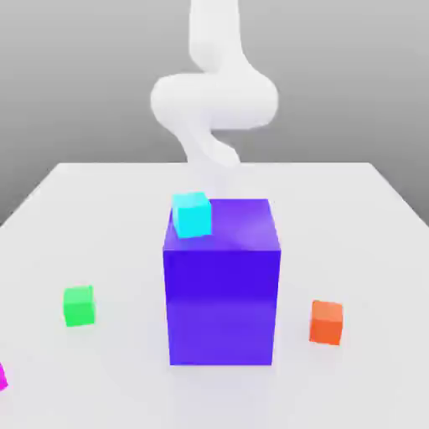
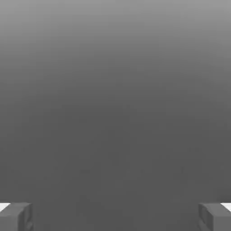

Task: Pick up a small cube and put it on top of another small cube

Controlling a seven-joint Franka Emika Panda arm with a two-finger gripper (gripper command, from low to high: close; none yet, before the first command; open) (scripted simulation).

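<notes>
Grey tool (image 2: pixel 115 217) with fingers spread wide, a cyan cube (image 1: pixel 193 215) atop a blue-purple block (image 1: pixel 222 293).

The magenta cube (image 1: pixel 2 377) is cut off by the exterior view's edge, out past the green cube (image 1: pixel 80 307) from the big blue-purple block (image 1: pixel 221 305); only a sliver remains. Above the block, the arm (image 1: pixel 214 99) is cropped by the frame, and its pale lower end blurs into the bench (image 1: pixel 352 218) behind the block — where exactly it ends, I cannot tell. The cyan cube (image 1: pixel 193 215) hides one corner of the block's top. In the hand view the fingers (image 2: pixel 215 217) are cropped — the grey beyond is unidentifiable.
</notes>
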